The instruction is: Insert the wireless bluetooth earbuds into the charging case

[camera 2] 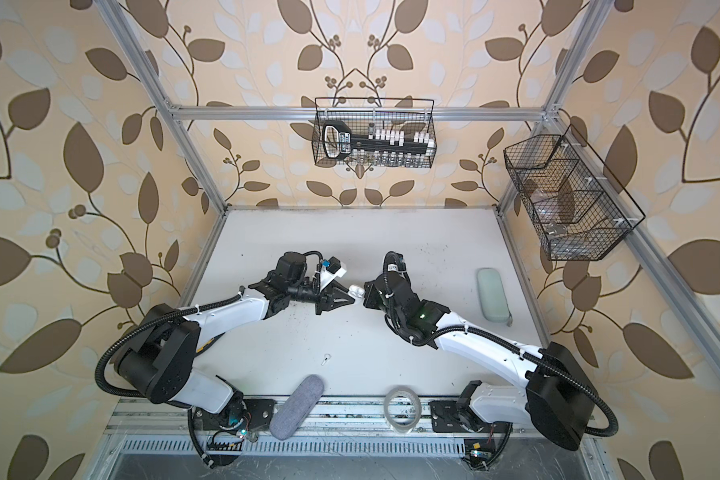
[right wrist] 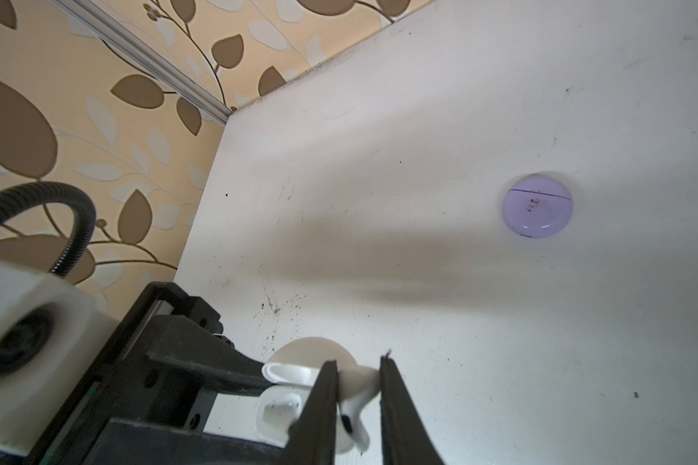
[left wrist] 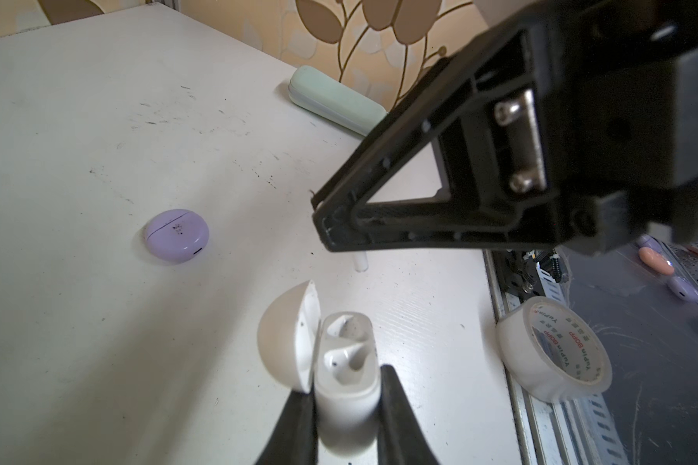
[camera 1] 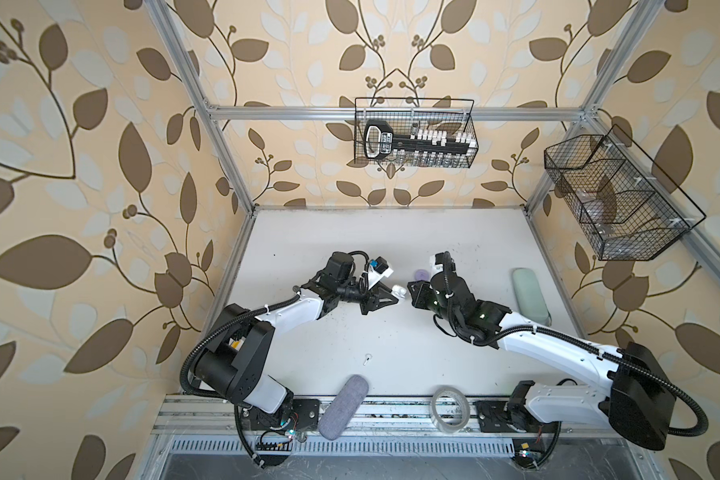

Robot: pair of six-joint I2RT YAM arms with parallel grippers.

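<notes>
Loose white earbud [camera 1: 367, 360] flat on surface [camera 1: 292, 257], stem toward the front edge. Left gripper [left wrist: 344, 380] clamps white charging case [left wrist: 349, 402], lid open. Right gripper [right wrist: 359, 362] pinches held white earbud [right wrist: 361, 382] close over the case, stem pointing down.

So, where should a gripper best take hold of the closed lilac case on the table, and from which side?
Take the lilac case across its rounded rim, one finger on each opposite edge, coming straight down from above. It lies flat and closed on the table, a low round puck, so a side approach would probably just push it.
</notes>
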